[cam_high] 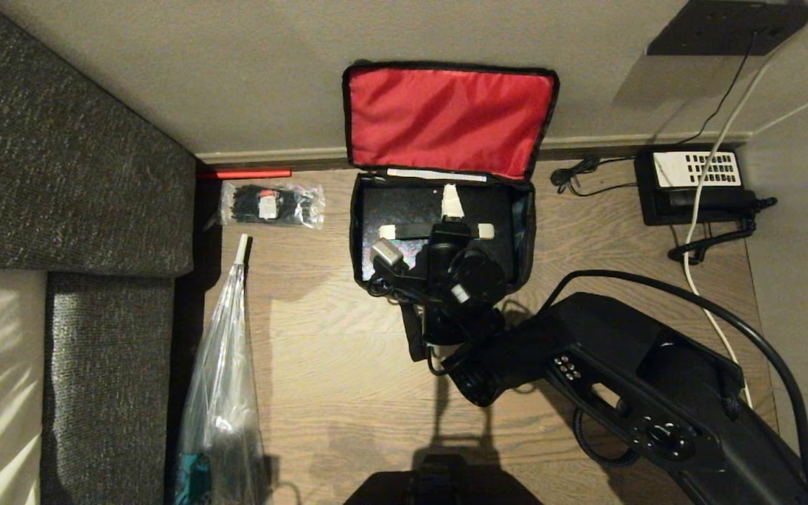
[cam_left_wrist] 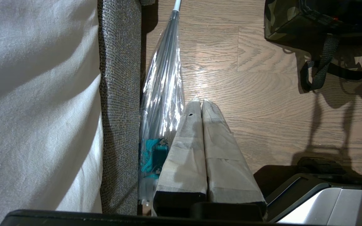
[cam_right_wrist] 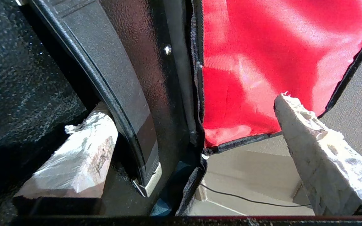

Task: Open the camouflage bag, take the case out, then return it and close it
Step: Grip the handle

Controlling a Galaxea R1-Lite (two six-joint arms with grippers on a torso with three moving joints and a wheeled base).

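Two hands to log. Left hand (cam_left_wrist: 201, 103) parked low near 8 o'clock, off the head view, fingers pressed flat together, holding nothing, just beside clear plastic umbrella (cam_high: 218, 393) that runs along the sofa edge (cam_high: 109, 337). Small packet of black ties (cam_high: 272, 203) at 11 o'clock on wooden floor (cam_high: 320, 393), apart from everything. Camouflage bag (cam_high: 362, 231) at 12 o'clock, unzipped, red-lined lid (cam_high: 446, 119) flipped back and leaning on the wall. Case (cam_high: 411, 203) lying flat inside the bag, black, filling nearly the full width, not lifted yet. Right hand (cam_high: 439, 230) reaching in over the case from 5 o'clock, fingers spread wide, empty. Right wrist view: one taped finger (cam_right_wrist: 83, 150) down against the case's black carry handle, other finger (cam_right_wrist: 313, 147) out over the red lining, well apart. Telephone (cam_high: 695, 186) with white keypad at 2 o'clock, cords trailing, untouched.

Step judged: opening done, removal of case starting. Next move likely calls for straddling the case's rim or handle strip, closing firmly on it, then lifting straight up clear of bag walls. Risk judged: smooth glossy surface slipping, or lid flopping forward onto the arm.
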